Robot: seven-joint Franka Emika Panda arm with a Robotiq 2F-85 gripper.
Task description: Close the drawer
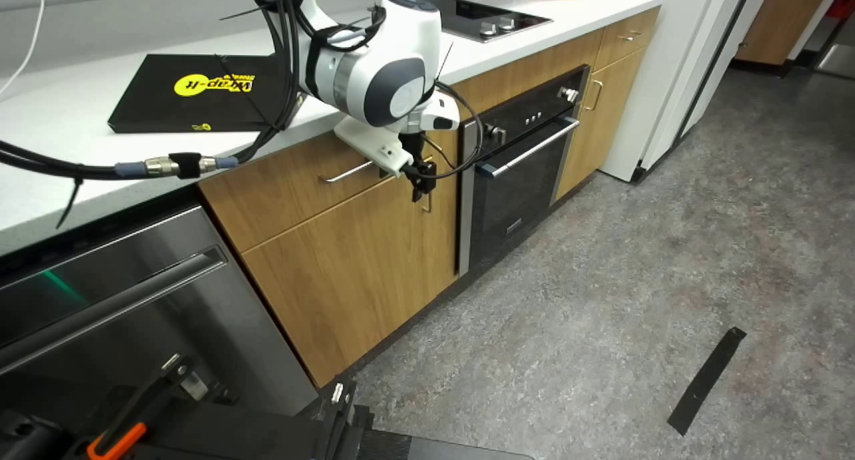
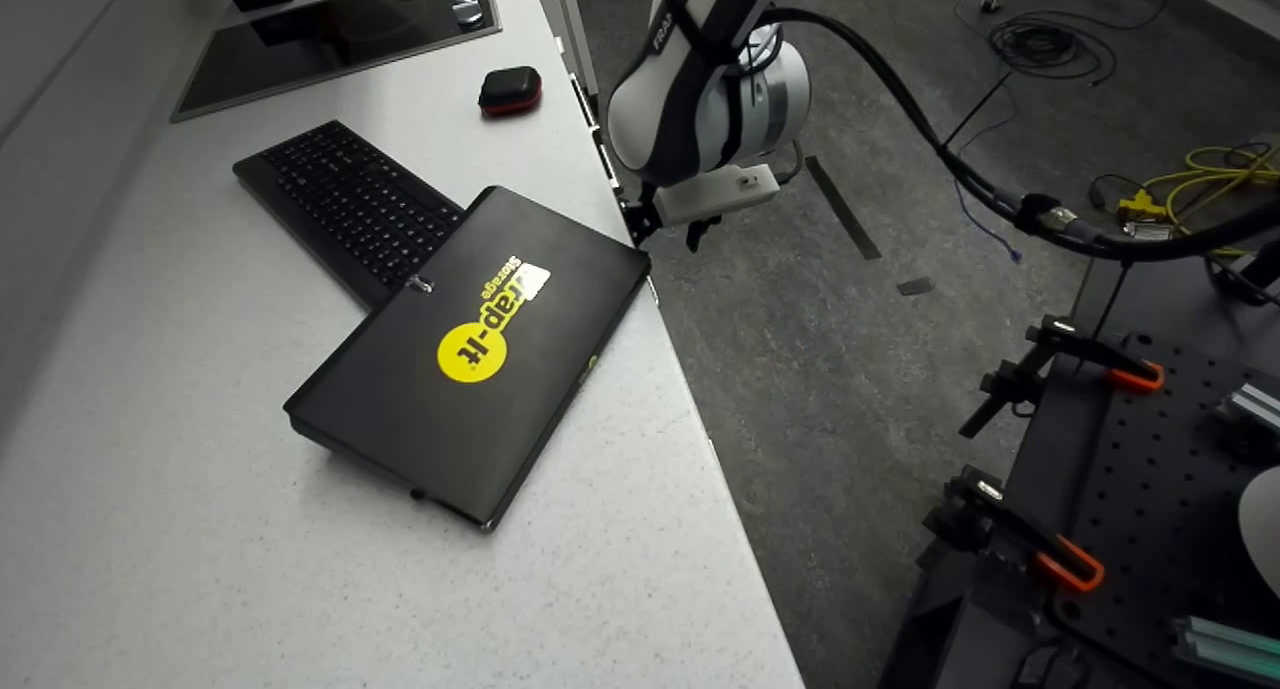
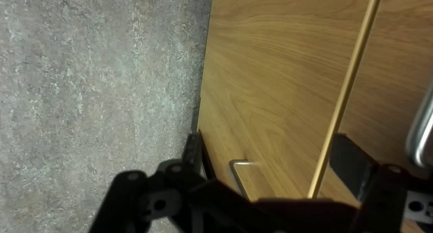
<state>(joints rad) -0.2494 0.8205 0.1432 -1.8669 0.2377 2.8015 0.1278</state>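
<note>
Keyboard [image 2: 350, 204] and small case [image 2: 510, 91]: seen in an exterior view only, the case near the countertop's [image 2: 630, 509] front edge. Flat box [image 2: 470, 354]: both exterior views, one corner at that edge. Drawer [image 1: 290, 189]: directly under the front edge, gripper [image 3: 267, 141] near its lower side; contact cannot be told. Wrist view settles the spread: two fingers [image 3: 350, 165], wide apart. Same view, two rounded metal bars: drawer handle [image 3: 419, 135], door handle [image 3: 236, 177]. Fronts wood-grained; floor [image 3: 84, 91] mottled grey.

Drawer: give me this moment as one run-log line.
drawer: looks shut | gripper: open, holding nothing | handle: not gripped | gripper-to-drawer contact: can't tell
</note>
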